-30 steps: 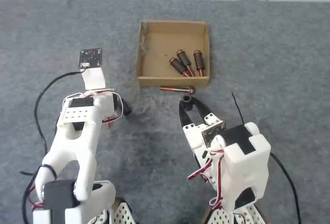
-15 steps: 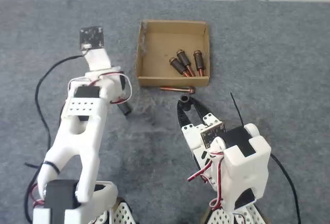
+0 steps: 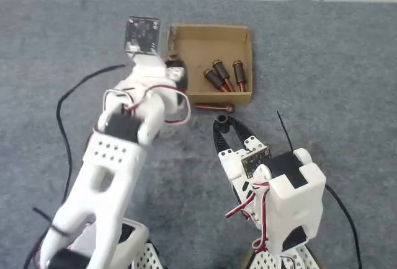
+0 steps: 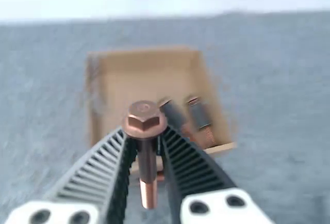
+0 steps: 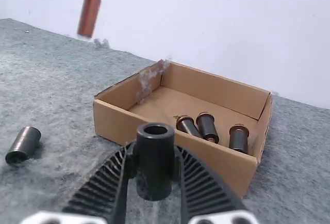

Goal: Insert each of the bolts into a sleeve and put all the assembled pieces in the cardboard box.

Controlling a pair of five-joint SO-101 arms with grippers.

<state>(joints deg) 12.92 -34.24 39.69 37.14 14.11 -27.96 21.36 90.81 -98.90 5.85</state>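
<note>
Swinging up from well short of the cardboard box [image 3: 208, 98] over the past second, the left arm now stands at the box's near left corner, while the right arm has kept its place in front of the box's front wall.

Nearest the arms' bases, the right gripper [image 5: 153, 149] is clamped on a dark sleeve [image 5: 154, 170], held upright just short of the front wall with its open bore facing up. A spare sleeve [image 5: 23, 144] lies on its side on the grey carpet [image 3: 322, 64], off the box's left front corner. A loose bolt [image 3: 213, 106] lies along the foot of the front wall, between the held sleeve and the box.

Higher up, the left gripper [image 4: 147, 136] pinches a copper bolt [image 4: 148, 172] just under its hex head, with the shank hanging straight down. Inside the box, three assembled pieces [image 3: 223, 75] rest toward its right wall.

Both long axes are vertical, but they are not in line. From the sleeve, the bolt hangs above and off toward the box's left corner. The likely next step is for the left arm to carry the bolt's tip over the bore, then lower it.
</note>
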